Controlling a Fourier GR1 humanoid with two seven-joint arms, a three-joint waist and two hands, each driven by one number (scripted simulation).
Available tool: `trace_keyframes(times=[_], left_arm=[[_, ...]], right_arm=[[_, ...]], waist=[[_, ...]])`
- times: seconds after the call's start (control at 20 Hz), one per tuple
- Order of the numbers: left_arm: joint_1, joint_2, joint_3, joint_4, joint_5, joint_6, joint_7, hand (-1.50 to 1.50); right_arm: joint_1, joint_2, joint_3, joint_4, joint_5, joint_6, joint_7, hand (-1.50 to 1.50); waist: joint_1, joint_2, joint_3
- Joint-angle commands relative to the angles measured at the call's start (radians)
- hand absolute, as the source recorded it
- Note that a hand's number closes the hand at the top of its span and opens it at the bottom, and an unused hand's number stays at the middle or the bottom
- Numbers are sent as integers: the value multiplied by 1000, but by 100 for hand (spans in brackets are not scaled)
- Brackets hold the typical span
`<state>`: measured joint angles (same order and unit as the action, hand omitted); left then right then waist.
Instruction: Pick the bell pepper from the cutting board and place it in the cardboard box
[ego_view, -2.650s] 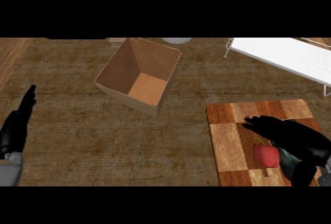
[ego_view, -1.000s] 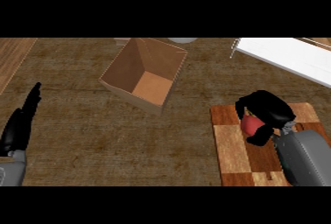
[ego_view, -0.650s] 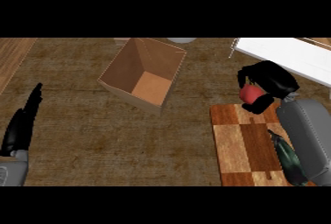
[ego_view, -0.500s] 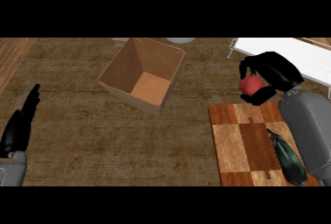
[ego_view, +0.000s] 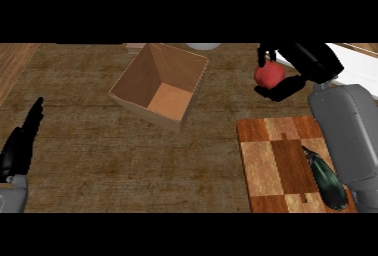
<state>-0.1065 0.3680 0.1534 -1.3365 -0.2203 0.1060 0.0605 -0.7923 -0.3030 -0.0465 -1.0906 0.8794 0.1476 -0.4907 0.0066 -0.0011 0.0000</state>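
My right hand (ego_view: 306, 65) is lifted above the counter at the upper right, curled round a red bell pepper (ego_view: 270, 75). It hangs to the right of the open cardboard box (ego_view: 157, 86) and beyond the far end of the wooden cutting board (ego_view: 277, 165). The box stands tilted, its inside showing, with nothing visible in it. My left hand (ego_view: 21, 142) rests open at the left edge, fingers pointing up.
A dark green elongated vegetable (ego_view: 326, 177) lies on the right side of the cutting board, partly under my right forearm. A white surface (ego_view: 362, 65) runs along the upper right corner. A pale round object (ego_view: 202, 46) sits behind the box.
My right hand closed on the bell pepper on the board, lifted it, and carried it away from the board toward the far side and slightly left. The left hand stayed put.
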Motion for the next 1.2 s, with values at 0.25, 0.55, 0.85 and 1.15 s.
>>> trace_keyframes(times=[0.25,0.55,0.85,1.15], left_arm=[[4,27,30,-27,17,-35,3,0],[-45,-42,-14,14,-36,23,12,0],[-43,-15,6,33,-24,-14,-17,0],[-51,-30,-15,35,-27,-29,-39,0]], right_arm=[[-164,208,-3,19,-101,114,194,150],[-314,299,44,130,-194,53,402,150],[-454,302,92,391,-305,-44,415,150],[-574,303,159,614,-370,-193,400,150]], waist=[[11,0,0],[15,4,-1],[34,9,-1],[88,24,-3]])
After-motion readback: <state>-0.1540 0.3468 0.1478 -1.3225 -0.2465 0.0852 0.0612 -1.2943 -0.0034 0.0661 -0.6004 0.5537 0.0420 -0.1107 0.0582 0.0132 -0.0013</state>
